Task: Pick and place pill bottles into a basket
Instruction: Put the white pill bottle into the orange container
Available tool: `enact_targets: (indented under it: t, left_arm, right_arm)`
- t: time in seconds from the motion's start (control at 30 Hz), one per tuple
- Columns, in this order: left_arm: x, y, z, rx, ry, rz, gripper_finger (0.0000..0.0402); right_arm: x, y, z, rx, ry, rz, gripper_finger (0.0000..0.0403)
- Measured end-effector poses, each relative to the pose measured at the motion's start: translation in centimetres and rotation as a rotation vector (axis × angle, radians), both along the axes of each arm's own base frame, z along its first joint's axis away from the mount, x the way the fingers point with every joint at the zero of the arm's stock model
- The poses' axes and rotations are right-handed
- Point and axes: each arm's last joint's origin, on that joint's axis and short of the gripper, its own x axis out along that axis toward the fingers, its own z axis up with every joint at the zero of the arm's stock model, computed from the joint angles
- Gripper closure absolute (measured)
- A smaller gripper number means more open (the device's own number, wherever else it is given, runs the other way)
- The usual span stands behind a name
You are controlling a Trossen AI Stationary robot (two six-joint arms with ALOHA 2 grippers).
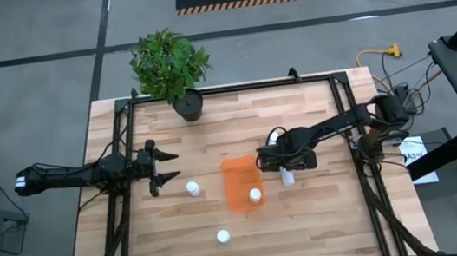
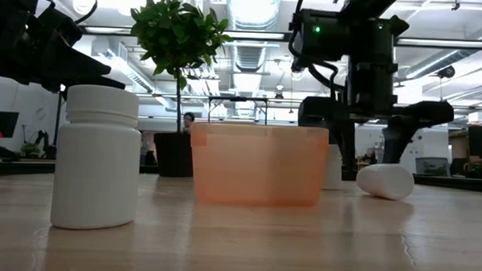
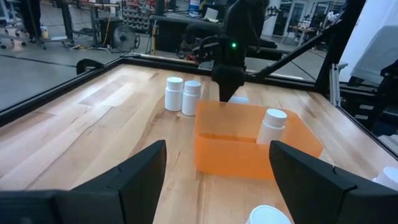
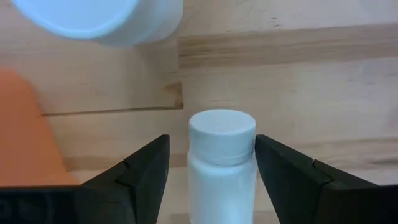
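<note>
The orange basket [image 1: 236, 178] stands mid-table with one white pill bottle [image 1: 255, 195] upright inside it. My right gripper [image 1: 269, 160] is open just right of the basket, pointing down. In its wrist view a pill bottle [image 4: 222, 168] lies on the wood between the spread fingers [image 4: 211, 140], which show no touch. This bottle also shows in the high view [image 1: 287, 175]. Two bottles [image 1: 273, 137] stand just beyond it. My left gripper [image 1: 166, 169] is open and empty left of the basket. Two more bottles [image 1: 192, 187] [image 1: 222, 235] stand on the table.
A black plant pot [image 1: 188, 107] with a green plant stands at the table's far edge. Black frame rails [image 1: 120, 202] [image 1: 365, 172] run along the table's left and right sides. Bare wood lies near the front edge.
</note>
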Motion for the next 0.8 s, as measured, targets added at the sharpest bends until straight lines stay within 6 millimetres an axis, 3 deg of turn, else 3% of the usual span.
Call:
enact_targets:
  t: [0.2, 0.5, 0.8]
  left_arm:
    - [0.00, 0.00, 0.00, 0.000, 0.000, 0.000, 0.0134]
    - [0.00, -0.01, 0.00, 0.000, 0.000, -0.001, 0.0134]
    - [0.00, 0.00, 0.01, 0.000, 0.000, 0.000, 0.0134]
  right_arm:
    - [0.10, -0.08, -0.55, -0.001, 0.021, -0.004, 0.0188]
    - [0.13, -0.08, -0.76, -0.003, 0.028, 0.015, 0.0273]
    - [0.21, 0.13, -0.14, 0.012, 0.005, 0.057, 0.0273]
